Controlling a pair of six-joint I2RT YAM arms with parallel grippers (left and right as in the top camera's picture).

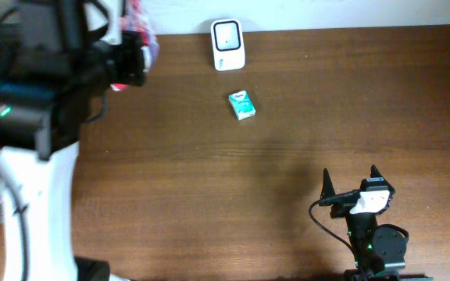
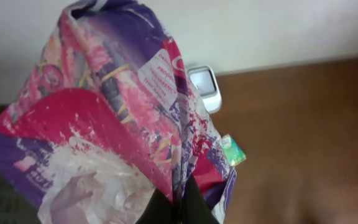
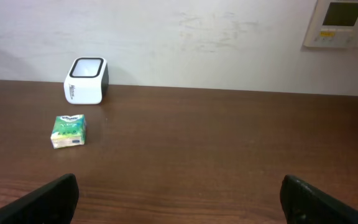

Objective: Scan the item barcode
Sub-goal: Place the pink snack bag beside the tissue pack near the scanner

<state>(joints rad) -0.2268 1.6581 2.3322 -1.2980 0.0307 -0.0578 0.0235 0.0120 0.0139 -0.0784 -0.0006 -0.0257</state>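
The left wrist view showed the left gripper [image 2: 178, 205] pinching a pink and purple bag [image 2: 104, 118], held up near the white scanner [image 1: 228, 44]. Its writing was too blurry to read. The right gripper [image 1: 350, 175] stood spread wide, far from the small green box [image 1: 242, 104].

The left arm [image 1: 37, 179] is built of black housings and a white link, marked by a green light. The right gripper [image 1: 350, 176] is shaped as two black pointed fingers [image 1: 326, 181], backed by a white block [image 1: 373, 201] and a looped black cable [image 1: 316, 212].
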